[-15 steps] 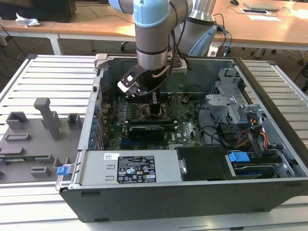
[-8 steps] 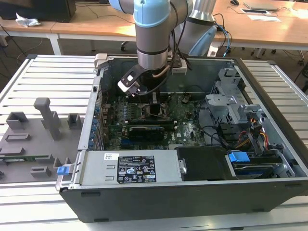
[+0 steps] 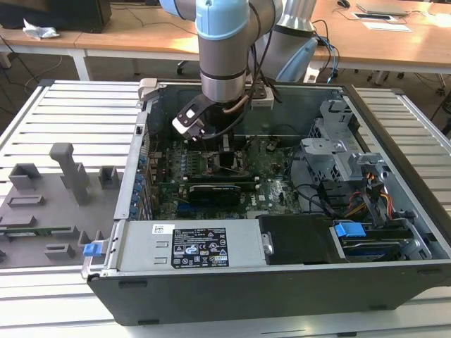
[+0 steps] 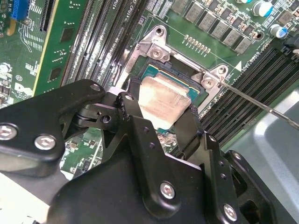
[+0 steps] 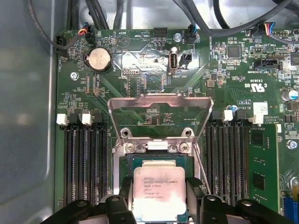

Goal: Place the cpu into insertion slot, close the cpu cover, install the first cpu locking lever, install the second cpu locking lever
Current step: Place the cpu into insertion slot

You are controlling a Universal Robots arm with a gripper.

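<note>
**A:** What's the biggest thing there?

**B:** A slatted metal worktop (image 3: 63, 113). An open computer case (image 3: 232, 296) lies on it, taking the middle and lower right of the exterior view. The pale blue arm (image 3: 222, 42) comes down from the top centre of that frame into the case.

**A:** And inside the case?

**B:** The green motherboard (image 5: 140, 70). In the exterior view the arm's end is over the middle of it, just above the long black card.

**A:** How is the tool (image 5: 159, 183) set?

**B:** It is wide. Both wrist views show its black fingers (image 5: 192, 184) pressed against two opposite edges of the cpu (image 5: 160, 198), so it is gripping the chip.

**A:** Is the cpu cover (image 5: 160, 97) down?

**B:** No. The silvery frame stands swung up on its hinge, and the board shows through its window.

**A:** Where is the cpu, then?

**B:** Face up and directly over the insertion slot (image 5: 125, 164), inside its black border. I cannot tell whether it is fully seated. A thin metal lever (image 4: 261, 105) slants free beside the slot.
</note>
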